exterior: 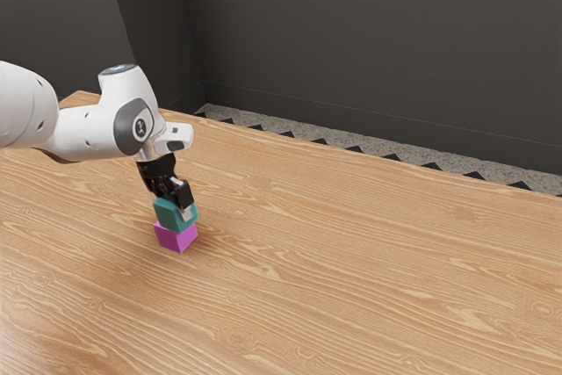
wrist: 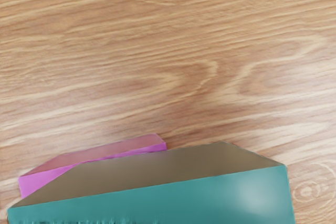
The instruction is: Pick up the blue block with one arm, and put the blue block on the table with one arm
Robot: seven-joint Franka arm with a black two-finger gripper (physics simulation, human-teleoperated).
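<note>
Since the blue block [exterior: 169, 214] is on or just above the pink block [exterior: 174, 239], I'd pinch its opposite sides; probably light, stiff, kinda slick. Can't tell if the gripper [exterior: 179, 208] is clamped.

Dark grey walls [exterior: 369, 41], speckled floor [exterior: 378, 143] with black triangles [exterior: 431, 166], wood-grained table [exterior: 395, 278]

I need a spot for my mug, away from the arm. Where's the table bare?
The table is bare between the blocks and the exterior view's right edge. It's crowded toward the exterior view's left, where the gripper meets the blue-green block, above the magenta block.
</note>
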